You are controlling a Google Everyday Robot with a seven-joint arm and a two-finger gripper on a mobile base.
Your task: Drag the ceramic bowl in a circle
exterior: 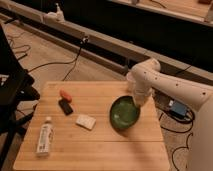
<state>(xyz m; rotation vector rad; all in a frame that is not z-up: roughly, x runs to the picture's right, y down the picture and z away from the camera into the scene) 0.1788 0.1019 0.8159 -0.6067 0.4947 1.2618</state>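
Observation:
The ceramic bowl, glossy green with a paler inside, is held above the wooden table right of the middle. My gripper comes down from the white arm onto the bowl's far right rim and is shut on it. The bowl looks slightly tilted, with its gripped side raised. The fingertips are partly hidden by the rim.
A small white cup stands behind the arm near the table's far edge. A red object, a black object, a white block and a white tube lie on the left half. Cables cover the floor around the table.

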